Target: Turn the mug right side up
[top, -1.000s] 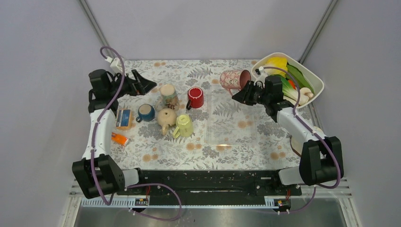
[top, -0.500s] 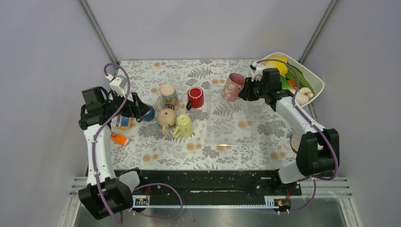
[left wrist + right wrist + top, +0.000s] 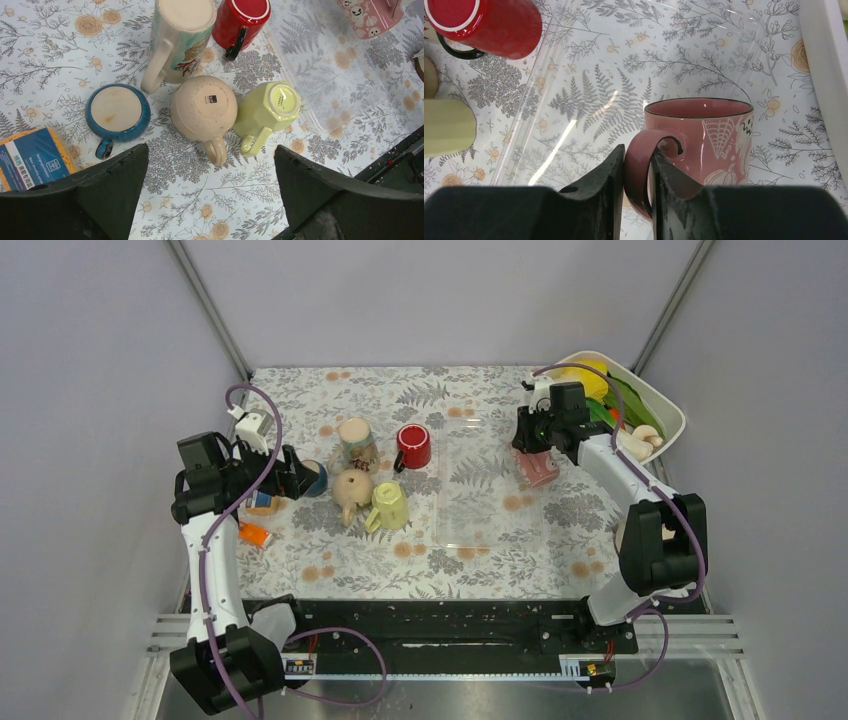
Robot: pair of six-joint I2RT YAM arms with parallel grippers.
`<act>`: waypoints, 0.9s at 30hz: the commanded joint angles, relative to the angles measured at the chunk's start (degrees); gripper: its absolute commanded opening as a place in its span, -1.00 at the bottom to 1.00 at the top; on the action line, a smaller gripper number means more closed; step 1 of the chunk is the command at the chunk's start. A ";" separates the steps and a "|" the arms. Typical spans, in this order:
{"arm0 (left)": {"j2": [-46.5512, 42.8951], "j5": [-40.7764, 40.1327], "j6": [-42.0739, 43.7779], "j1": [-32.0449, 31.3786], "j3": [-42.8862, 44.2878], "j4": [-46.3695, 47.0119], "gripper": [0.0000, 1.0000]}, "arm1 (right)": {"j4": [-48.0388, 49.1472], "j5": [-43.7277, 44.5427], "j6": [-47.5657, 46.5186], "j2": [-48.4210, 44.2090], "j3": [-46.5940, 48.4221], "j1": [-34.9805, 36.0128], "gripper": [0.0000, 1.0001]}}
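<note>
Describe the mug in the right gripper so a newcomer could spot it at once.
Start at the white tub of vegetables in the table's far right corner; just left of it, at the clear tray's right edge, the right gripper pinches a mug's handle. That pink mug is held on its side, with white cobweb and pumpkin drawings, unlike the upside-down mugs clustered on the left.

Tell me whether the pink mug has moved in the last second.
Yes. The pink mug moved right and lower in the top view, farther from the red mug.
</note>
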 commanded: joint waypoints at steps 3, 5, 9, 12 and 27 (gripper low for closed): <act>-0.29 2.14 1.96 0.33 0.06 2.27 0.98 | 4.98 -1.14 -1.76 -3.74 5.09 0.21 -1.00; -0.58 4.14 2.44 0.30 0.04 2.11 0.98 | 3.35 -1.95 -1.88 -4.80 6.48 0.30 -1.00; -0.22 10.50 3.77 -0.28 1.83 2.05 0.98 | 0.14 -11.24 -3.86 -8.64 8.41 0.31 -1.00; 2.04 9.96 4.95 -5.11 6.23 1.32 0.98 | -1.44 -25.91 -6.34 -13.17 8.09 0.31 -1.00; 38.19 7.65 -7.88 -37.91 45.66 -7.47 0.98 | 8.02 -54.84 -3.46 -32.63 -2.30 6.54 -1.00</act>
